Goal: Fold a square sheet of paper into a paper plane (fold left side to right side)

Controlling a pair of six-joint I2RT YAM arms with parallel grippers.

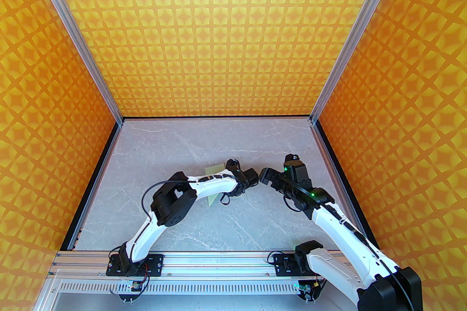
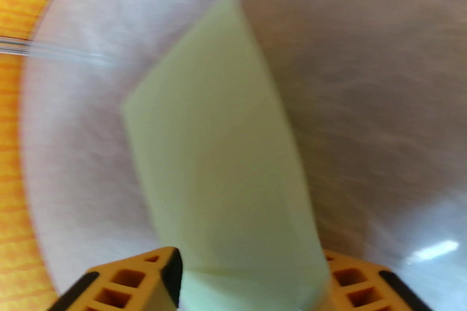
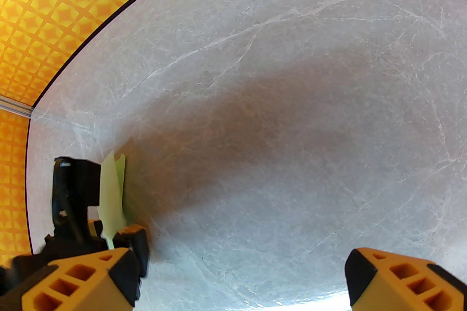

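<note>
Nearest, both arms rose from the mounting rail (image 1: 226, 260) and bent inward to meet over mid-table. The left claw (image 2: 251, 276) had its fingers apart. The sheet of paper (image 2: 219, 142) sat in the gap between them and ran away from the claw. The left wrist view was smeared, so contact between the paper's edges and the pads could not be confirmed, but a pinch looked in place. The right claw (image 3: 242, 269) was spread wide with nothing in it and only table (image 3: 292, 83) under it. It sat close beside the left claw.

From the right wrist view the pale green paper stood up out of the left claw's fingers, tilted. Two offset tips showed at its top, so at least two layers. From above it peeked out on both sides of the left arm (image 1: 208, 185), roughly mid-table. Whether it rested on the table or hung off it could not be told.

Progress, judged: the sheet was a narrow slanted shape, not a flat square, so at least one fold looked done. A faint diagonal line on its face might be a crease, but blur left that unsure. No clear dart shape with wings and a centre crease showed, so the folding looked unfinished, with further folds and pressing left. Beyond, the table ran back to the orange patterned walls (image 1: 219, 28).
</note>
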